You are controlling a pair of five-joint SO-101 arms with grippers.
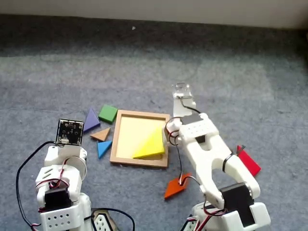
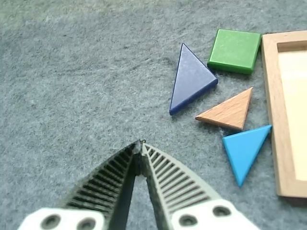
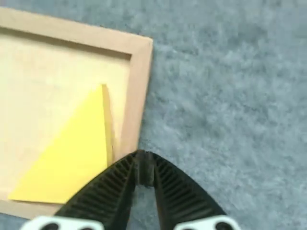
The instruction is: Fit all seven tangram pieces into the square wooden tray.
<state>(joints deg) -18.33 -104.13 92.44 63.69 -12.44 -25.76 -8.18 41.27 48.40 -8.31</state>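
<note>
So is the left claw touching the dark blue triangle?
Apart. The left wrist view shows a strip of bare carpet between the shut tips of the left gripper and the dark blue triangle.

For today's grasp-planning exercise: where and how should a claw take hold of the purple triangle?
From above, as the purple triangle lies flat. Probably one finger on its long edge, facing open carpet, the other by the opposite corner, tight beside the green square.
</note>
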